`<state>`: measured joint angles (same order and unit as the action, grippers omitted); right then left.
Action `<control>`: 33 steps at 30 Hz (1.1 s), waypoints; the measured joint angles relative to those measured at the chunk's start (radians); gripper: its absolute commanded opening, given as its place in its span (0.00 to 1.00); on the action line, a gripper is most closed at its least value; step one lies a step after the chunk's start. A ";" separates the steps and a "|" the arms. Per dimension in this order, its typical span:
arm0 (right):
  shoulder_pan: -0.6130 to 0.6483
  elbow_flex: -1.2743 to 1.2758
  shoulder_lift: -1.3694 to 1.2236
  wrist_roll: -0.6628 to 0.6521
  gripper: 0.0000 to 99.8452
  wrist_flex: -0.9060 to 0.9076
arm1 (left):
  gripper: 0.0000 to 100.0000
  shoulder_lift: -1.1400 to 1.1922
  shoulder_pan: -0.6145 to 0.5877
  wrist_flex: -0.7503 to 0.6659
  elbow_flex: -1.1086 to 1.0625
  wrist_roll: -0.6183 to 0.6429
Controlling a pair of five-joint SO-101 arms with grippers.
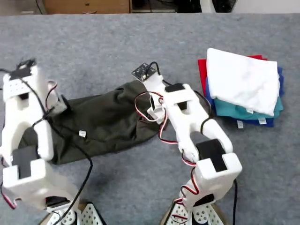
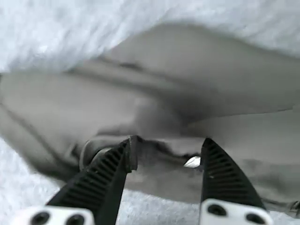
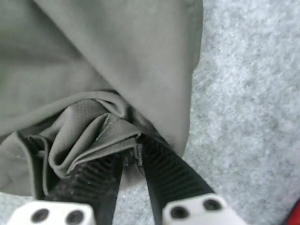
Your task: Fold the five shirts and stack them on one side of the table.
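Two table-mounted arms work the last garment of five: a dark olive shirt (image 1: 105, 122) lies spread and rumpled on the grey table (image 1: 140, 37) between them. Well to the right sits the stack (image 1: 243, 112) of four folded shirts, with a white shirt (image 1: 241, 79) on top and teal, blue and red edges showing beneath. The right gripper (image 3: 136, 150) is pinched narrow on a bunched fold at the end of the olive shirt nearer the stack. The left gripper (image 2: 169, 143) hangs wide apart just above the opposite end, a crumpled hem lying between its jaws and nothing held. The step in hand looks like the fold of this fifth shirt, with the task near its end. The next move appears to call for the left claw to drop and close on that hem. With both ends held, the cloth could be lifted evenly and laid over itself. A one-sided pull would likely drag and twist it. Once folded, it belongs on top of the white shirt.
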<state>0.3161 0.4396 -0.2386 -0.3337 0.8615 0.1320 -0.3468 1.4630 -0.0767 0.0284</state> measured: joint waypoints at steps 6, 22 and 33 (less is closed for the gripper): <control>0.000 -0.006 -0.006 0.000 0.00 0.002 | 0.16 0.150 -0.031 0.032 0.114 0.044; 0.000 -0.008 -0.008 0.000 0.00 0.002 | 0.15 0.146 -0.058 0.226 0.218 0.002; 0.000 -0.008 -0.008 0.000 0.00 0.002 | 0.15 0.224 -0.078 0.264 0.219 -0.236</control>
<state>0.3161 0.4319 -0.2463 -0.3337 0.8631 0.3560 -0.4250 1.7269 0.1427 -0.2079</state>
